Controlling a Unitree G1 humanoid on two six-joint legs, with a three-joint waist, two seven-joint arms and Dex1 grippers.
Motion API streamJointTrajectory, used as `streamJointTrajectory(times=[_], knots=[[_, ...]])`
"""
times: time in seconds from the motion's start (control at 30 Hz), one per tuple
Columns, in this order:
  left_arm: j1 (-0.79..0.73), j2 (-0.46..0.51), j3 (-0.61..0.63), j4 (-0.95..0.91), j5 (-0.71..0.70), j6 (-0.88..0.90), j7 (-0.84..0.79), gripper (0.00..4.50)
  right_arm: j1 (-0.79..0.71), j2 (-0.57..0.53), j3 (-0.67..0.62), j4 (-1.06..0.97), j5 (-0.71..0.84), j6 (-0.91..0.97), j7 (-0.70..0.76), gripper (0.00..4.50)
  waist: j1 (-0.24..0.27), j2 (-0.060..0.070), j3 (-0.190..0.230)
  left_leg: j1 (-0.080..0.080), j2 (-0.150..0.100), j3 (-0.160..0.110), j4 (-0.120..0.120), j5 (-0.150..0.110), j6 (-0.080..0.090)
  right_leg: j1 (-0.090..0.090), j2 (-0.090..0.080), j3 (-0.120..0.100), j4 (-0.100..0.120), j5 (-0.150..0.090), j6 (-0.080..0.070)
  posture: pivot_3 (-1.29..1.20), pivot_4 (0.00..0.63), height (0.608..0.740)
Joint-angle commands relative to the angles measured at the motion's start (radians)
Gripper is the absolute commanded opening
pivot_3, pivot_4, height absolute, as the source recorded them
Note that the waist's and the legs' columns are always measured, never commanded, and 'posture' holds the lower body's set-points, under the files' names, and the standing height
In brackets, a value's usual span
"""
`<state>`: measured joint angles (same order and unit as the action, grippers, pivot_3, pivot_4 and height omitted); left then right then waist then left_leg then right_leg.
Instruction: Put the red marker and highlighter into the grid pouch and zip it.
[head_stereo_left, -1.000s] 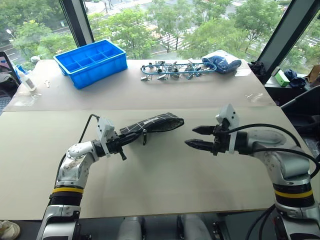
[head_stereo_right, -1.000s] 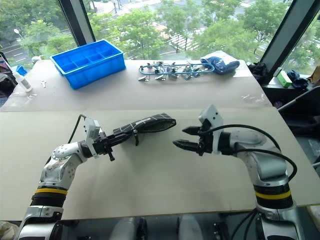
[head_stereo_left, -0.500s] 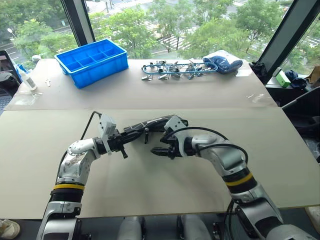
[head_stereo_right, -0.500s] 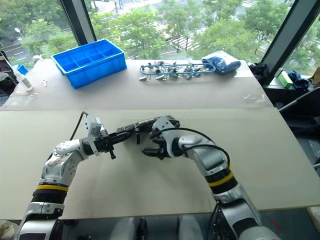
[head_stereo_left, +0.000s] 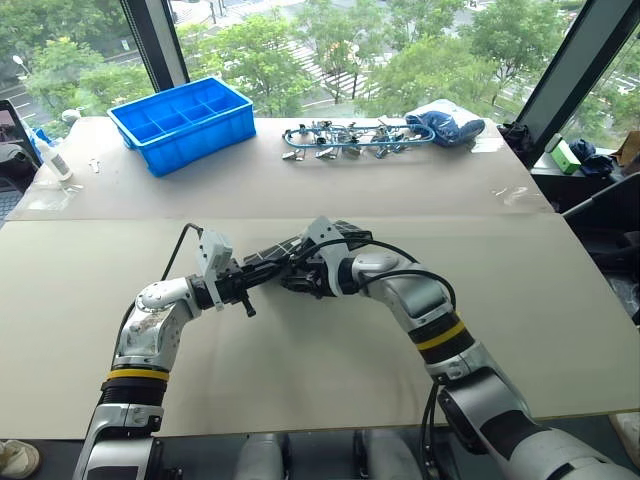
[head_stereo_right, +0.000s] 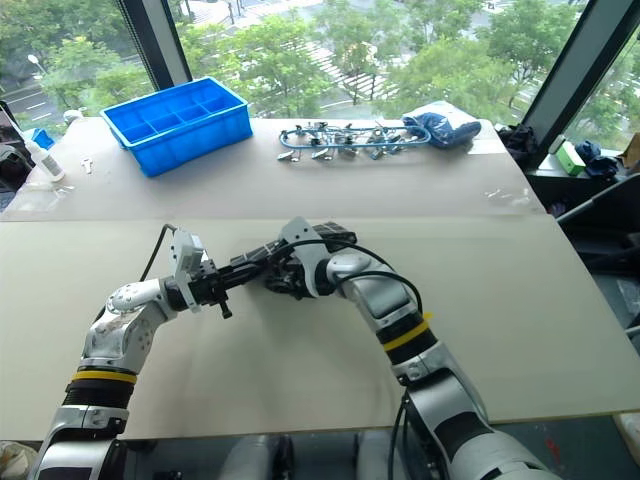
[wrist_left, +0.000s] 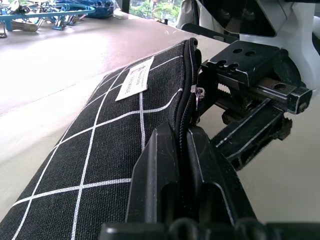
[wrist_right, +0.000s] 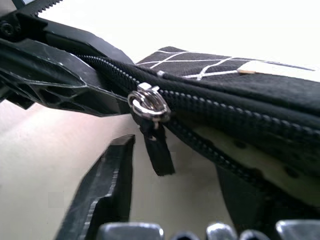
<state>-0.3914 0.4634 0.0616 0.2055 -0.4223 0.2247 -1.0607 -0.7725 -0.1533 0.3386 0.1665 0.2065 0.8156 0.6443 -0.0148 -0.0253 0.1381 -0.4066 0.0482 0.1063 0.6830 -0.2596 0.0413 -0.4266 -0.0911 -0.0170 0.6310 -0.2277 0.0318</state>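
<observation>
Left end effector (head_stereo_left: 243, 283), fingers together, is clamping one end of the flat black fabric grid pouch with white lines and a small white label (wrist_left: 110, 135), holding it level above the beige desk (head_stereo_left: 330, 380); right end effector (wrist_right: 170, 195), fingers apart, is sitting at the pouch's zipper edge, with the black pull strap (wrist_right: 159, 150) hanging from the silver slider ring (wrist_right: 148, 106) between its two fingers, not yet pinched.

Judged step: gripping the pull strap so that the zipper can be drawn; the zipper teeth beyond the slider are standing parted, so the pouch is judged still open. For a clean result, the fingers should be closing squarely on the strap, near the ring, not on the fabric edge; the pull should be running along the zipper line, away from the clamped end, while the left end effector is keeping the pouch taut; a slanted pull risks jamming the slider or twisting the pouch out of the clamp.
</observation>
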Motion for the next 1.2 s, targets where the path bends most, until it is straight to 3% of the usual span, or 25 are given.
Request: streamJointTrajectory(times=[0.03, 0.13, 0.53, 0.8, 1.03, 1.2], knots=[[-0.006, -0.002, 0.008, -0.033, -0.016, -0.008, -0.001, 0.0, -0.013, -0.002, -0.025, -0.048, 0.009, -0.022, 0.012, 0.99, 0.0, 0.0, 0.0, 0.0, 0.0, 0.0, 0.0, 0.0, 0.0, 0.0, 0.0, 0.0, 0.0, 0.0, 0.0, 0.0, 0.15, 0.74], [-0.009, -0.004, 0.006, -0.03, -0.015, -0.01, -0.002, 0.0, -0.015, -0.003, -0.029, -0.047, 0.008, -0.023, 0.012, 0.03, 0.0, 0.0, 0.0, 0.0, 0.0, 0.0, 0.0, 0.0, 0.0, 0.0, 0.0, 0.0, 0.0, 0.0, 0.0, 0.0, 0.15, 0.74], [-0.016, -0.012, 0.004, -0.026, -0.012, -0.011, 0.0, 0.0, 0.025, -0.061, -0.063, -0.157, 0.034, 0.055, 0.012, 0.03, 0.0, 0.0, 0.0, 0.0, 0.0, 0.0, 0.0, 0.0, 0.0, 0.0, 0.0, 0.0, 0.0, 0.0, 0.0, 0.0, 0.15, 0.74], [-0.012, -0.012, 0.006, -0.021, -0.012, -0.013, -0.002, 0.0, 0.13, -0.296, -0.147, -0.322, 0.067, 0.126, 0.071, 0.03, 0.004, 0.0, 0.0, 0.0, -0.001, 0.0, 0.0, -0.001, 0.001, 0.0, -0.001, 0.0, -0.002, 0.0, 0.0, 0.0, 0.15, 0.74], [-0.012, -0.01, 0.005, -0.013, -0.01, -0.016, -0.012, 0.0, 0.227, -0.494, -0.18, -0.296, 0.021, 0.036, 0.109, 0.03, 0.003, 0.0, 0.0, 0.0, -0.001, 0.0, 0.0, -0.001, 0.002, 0.0, 0.0, 0.001, -0.005, 0.0, 0.0, 0.0, 0.15, 0.74], [-0.014, -0.006, 0.007, -0.006, -0.01, -0.019, -0.018, 0.0, 0.244, -0.536, -0.197, -0.283, 0.027, 0.017, 0.12, 0.03, 0.001, 0.0, 0.0, 0.001, 0.0, 0.001, 0.0, -0.001, 0.002, 0.0, 0.0, 0.002, -0.005, 0.0, 0.0, 0.0, 0.15, 0.74]])
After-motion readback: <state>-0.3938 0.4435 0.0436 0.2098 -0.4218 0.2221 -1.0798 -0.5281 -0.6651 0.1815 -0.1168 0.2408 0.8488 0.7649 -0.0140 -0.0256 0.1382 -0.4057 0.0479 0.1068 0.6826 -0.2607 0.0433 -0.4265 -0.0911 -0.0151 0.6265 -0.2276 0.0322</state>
